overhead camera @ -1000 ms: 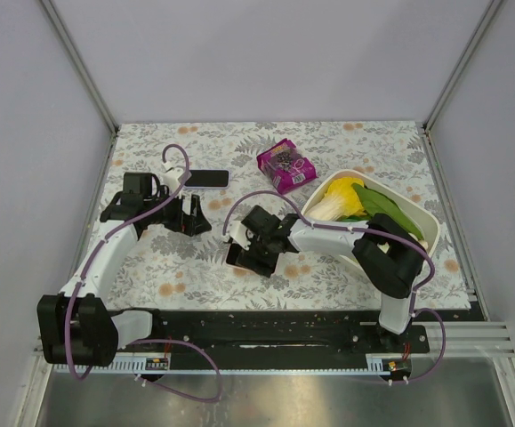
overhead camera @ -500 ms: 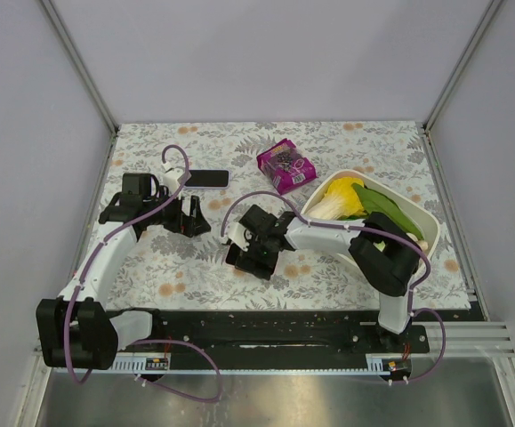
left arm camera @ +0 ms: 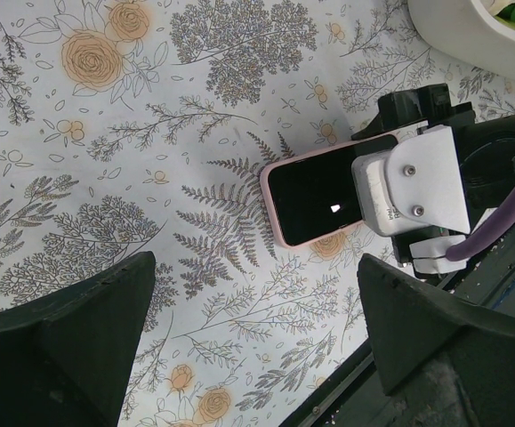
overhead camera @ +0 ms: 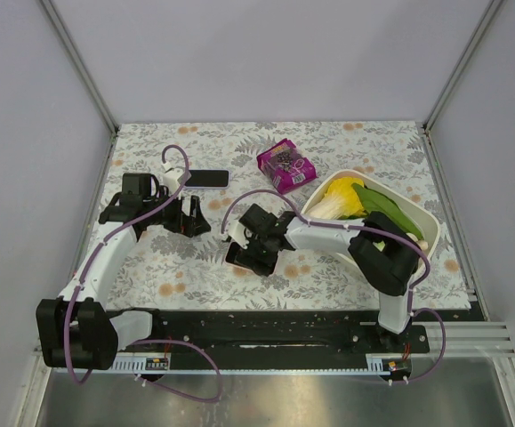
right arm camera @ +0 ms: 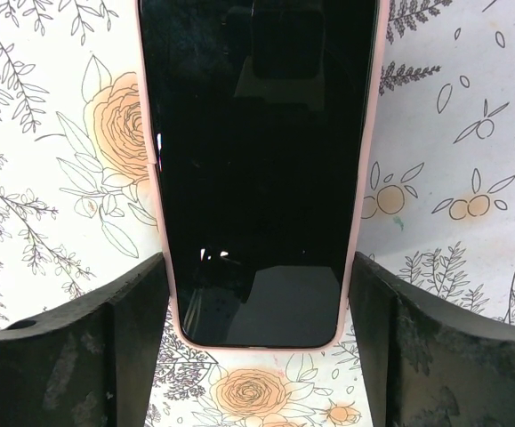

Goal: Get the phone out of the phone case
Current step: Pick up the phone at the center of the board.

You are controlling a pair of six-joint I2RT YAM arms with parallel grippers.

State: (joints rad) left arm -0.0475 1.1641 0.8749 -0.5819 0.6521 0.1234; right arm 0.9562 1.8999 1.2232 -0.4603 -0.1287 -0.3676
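The phone in its pink case (right arm camera: pixel 257 160) lies screen up on the floral table; it also shows in the left wrist view (left arm camera: pixel 315 191) and, mostly covered, in the top view (overhead camera: pixel 236 258). My right gripper (right arm camera: pixel 257 356) straddles the phone's near end, and its fingers (right arm camera: pixel 132 347) press against both long sides of the case. It also appears in the top view (overhead camera: pixel 246 252). My left gripper (left arm camera: pixel 253 356) is wide open and empty, hovering above the table to the left of the phone, as the top view (overhead camera: pixel 190 218) shows.
A black flat slab like a phone (overhead camera: pixel 208 179) lies at the back left near the left arm. A magenta packet (overhead camera: pixel 285 165) sits at the back centre. A white basin (overhead camera: pixel 422 222) with yellow and green items stands at the right.
My right gripper has shifted slightly left over the cased phone. The left arm has barely moved.
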